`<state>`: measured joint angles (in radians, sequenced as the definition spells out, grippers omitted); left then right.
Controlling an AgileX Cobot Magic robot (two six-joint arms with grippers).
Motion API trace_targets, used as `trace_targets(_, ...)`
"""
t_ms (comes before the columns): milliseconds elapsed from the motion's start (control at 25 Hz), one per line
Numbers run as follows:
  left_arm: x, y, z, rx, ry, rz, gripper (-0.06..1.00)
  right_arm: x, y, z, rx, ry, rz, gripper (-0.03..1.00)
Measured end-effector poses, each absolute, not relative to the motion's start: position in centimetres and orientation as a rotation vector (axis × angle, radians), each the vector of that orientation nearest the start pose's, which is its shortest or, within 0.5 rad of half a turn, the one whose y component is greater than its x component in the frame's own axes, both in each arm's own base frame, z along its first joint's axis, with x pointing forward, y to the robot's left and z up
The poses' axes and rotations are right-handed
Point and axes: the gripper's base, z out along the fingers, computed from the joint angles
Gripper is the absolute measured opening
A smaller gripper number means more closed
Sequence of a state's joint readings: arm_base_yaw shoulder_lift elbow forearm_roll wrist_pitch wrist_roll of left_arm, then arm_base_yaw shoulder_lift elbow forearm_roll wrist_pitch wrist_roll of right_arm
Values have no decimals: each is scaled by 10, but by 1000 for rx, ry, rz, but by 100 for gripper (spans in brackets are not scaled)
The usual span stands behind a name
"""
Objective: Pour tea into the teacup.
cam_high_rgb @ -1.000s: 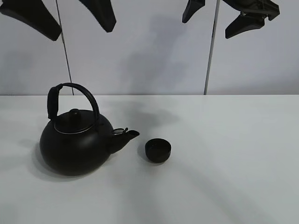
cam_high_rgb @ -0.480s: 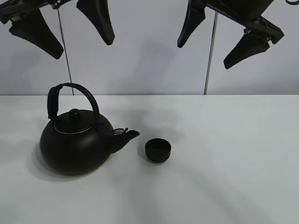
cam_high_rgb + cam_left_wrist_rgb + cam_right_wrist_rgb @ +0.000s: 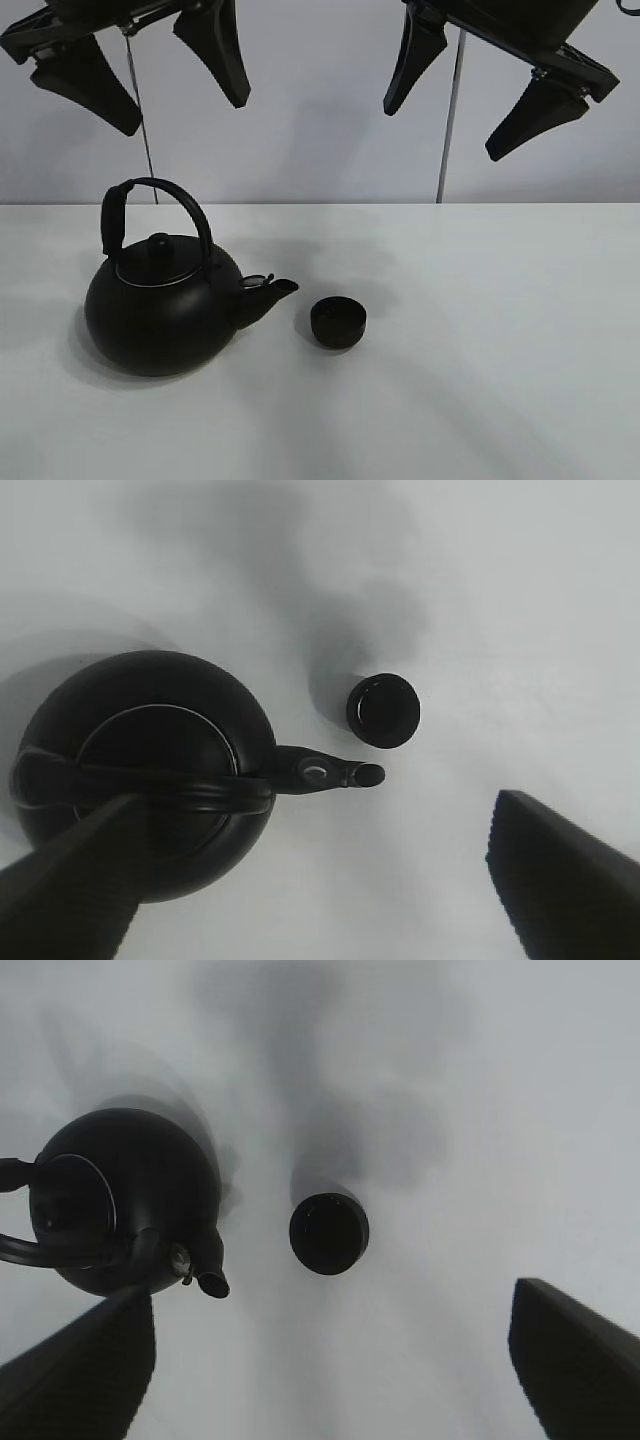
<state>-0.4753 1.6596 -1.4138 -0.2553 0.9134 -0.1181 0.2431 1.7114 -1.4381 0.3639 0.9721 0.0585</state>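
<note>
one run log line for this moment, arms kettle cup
left gripper: open, high above kettle | right gripper: open, high, empty | teacup: upright on table, beside spout, apart | pour: not started

Both arms cut off by top edge above kettle [image 3: 160, 310], only spread fingers of left gripper [image 3: 140, 70] & right gripper [image 3: 495, 80] showing; teacup [image 3: 338, 323] beside kettle spout too dark to tell contents; right wrist view cuts off kettle at left edge.

You see the kettle [image 3: 160, 315] on the table [image 3: 480, 330], its spout near the teacup [image 3: 338, 323]; both grippers hang spread above.
</note>
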Motion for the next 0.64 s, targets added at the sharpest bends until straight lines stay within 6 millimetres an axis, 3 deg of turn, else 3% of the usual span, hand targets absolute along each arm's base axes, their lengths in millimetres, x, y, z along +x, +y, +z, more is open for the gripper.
trace_targets(640,310,-180,305,339,2668,-513,65,346,113,286,-56,2763,539,66)
